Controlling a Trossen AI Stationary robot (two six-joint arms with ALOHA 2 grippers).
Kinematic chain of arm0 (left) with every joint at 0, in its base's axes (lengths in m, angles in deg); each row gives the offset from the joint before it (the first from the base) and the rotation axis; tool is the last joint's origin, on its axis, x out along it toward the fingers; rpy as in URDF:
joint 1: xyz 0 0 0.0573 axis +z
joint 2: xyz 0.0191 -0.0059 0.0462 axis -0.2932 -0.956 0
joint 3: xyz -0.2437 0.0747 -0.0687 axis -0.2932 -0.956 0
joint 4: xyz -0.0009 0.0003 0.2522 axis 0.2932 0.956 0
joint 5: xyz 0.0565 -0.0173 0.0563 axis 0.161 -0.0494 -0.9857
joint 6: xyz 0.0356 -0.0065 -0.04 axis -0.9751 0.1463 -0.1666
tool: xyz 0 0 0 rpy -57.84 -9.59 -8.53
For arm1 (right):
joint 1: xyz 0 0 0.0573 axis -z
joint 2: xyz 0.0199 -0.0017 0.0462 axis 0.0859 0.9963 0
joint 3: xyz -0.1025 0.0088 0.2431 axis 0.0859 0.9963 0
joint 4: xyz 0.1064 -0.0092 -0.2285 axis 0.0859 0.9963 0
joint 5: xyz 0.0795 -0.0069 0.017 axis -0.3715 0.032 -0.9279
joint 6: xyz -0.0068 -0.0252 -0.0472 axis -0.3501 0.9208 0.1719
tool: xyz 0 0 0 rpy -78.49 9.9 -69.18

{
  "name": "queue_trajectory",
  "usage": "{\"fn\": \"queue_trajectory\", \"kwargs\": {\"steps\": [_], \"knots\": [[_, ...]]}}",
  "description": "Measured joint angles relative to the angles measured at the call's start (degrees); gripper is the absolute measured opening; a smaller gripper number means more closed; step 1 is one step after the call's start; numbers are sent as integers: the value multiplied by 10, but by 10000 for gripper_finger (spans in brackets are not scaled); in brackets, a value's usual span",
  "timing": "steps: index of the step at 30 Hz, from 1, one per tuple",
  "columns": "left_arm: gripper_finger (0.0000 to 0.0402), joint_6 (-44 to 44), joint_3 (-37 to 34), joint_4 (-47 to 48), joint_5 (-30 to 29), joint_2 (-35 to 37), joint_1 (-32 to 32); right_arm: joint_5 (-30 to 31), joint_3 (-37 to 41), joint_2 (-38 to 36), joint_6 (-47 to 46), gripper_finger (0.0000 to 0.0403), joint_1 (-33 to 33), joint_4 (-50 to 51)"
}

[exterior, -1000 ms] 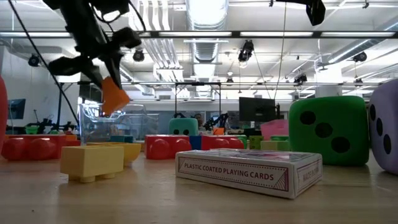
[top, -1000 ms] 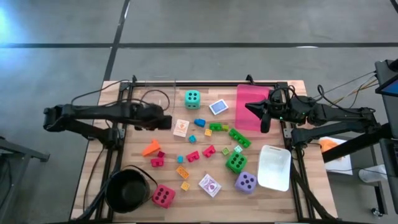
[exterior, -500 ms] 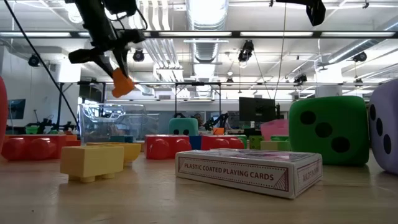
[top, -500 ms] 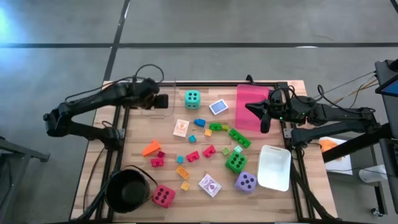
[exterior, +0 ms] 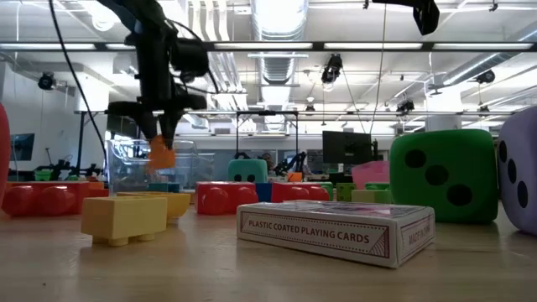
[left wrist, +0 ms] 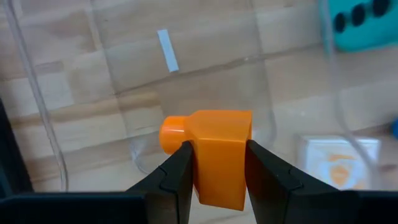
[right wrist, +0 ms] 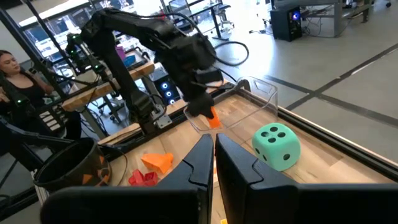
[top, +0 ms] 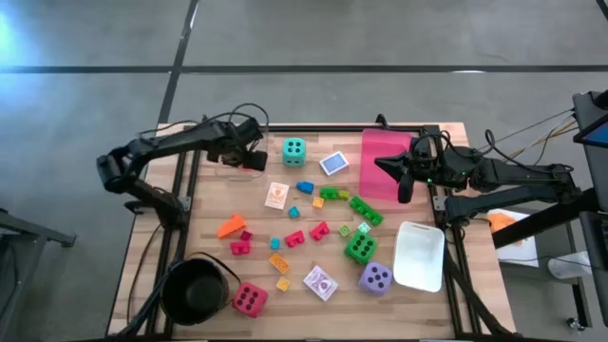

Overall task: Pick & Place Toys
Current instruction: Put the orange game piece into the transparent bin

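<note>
My left gripper (top: 249,155) hangs over the clear tray (top: 239,155) near the far left corner of the tabletop (top: 214,204), its fingers closed on an orange block (exterior: 160,155). My right gripper (top: 403,177) waits with fingers pressed together above the pink tray (top: 382,162) at the far right edge.

From above I count four dice: teal die (top: 294,150) just beside the clear tray, green die (top: 360,248), purple die (top: 375,277) and pink-red die (top: 249,299) toward the near edge. I see three cards (top: 275,195), a white tray (top: 419,255) at the right edge and a black pot (top: 197,290) at the near left corner. The small blocks in the middle I cannot count exactly.

In the low view the orange block hangs in front of the clear tray's wall; a card box (exterior: 336,231) and a yellow block (exterior: 123,218) stand close to the camera.

In the left wrist view the two fingers (left wrist: 176,177) clamp the block above the tray floor.

In the right wrist view the left arm stands over the tray, with a person (right wrist: 15,81) in the room behind.
</note>
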Motion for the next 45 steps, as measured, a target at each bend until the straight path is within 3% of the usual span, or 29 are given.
{"fn": "queue_trajectory", "kwargs": {"steps": [15,45], "knots": [[118,-31,-1,-5,12,-78,0,0,0,0,-2,15,0,0],[118,-33,-2,-6,13,-81,0,0,0,0,-2,15,0,0]]}}
